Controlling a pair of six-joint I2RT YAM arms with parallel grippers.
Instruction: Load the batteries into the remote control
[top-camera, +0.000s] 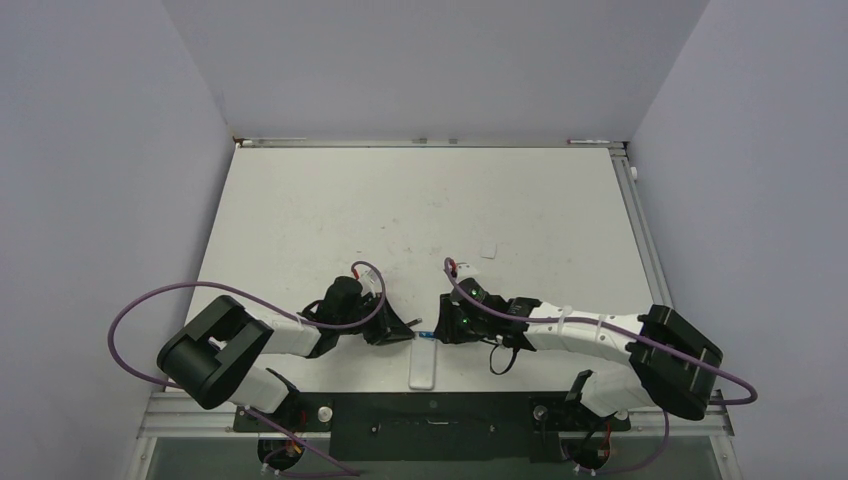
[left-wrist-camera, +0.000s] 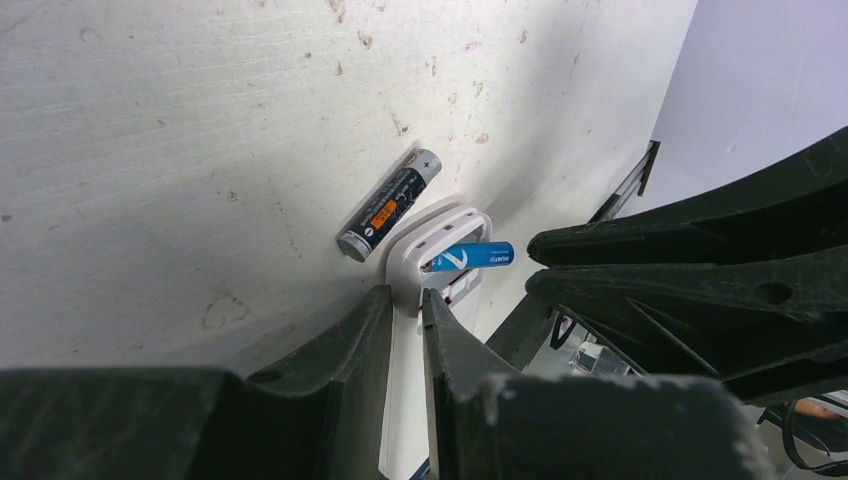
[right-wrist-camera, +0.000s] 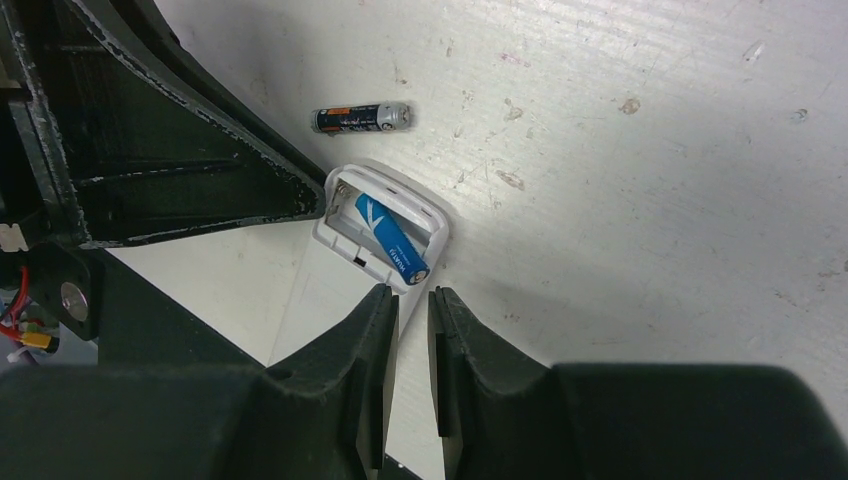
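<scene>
Wrist views reveal blue battery (right-wrist-camera: 391, 239) slanted.

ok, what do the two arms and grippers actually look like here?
Both arms: white links with bulky black joint housings, a purple cable looping along each. Left gripper and right gripper have matte black, scuffed, ribbed fingers. A green light shows near the right wrist.

remote control (right-wrist-camera: 340, 290) near end clear of right fingers (right-wrist-camera: 375, 330).
</scene>
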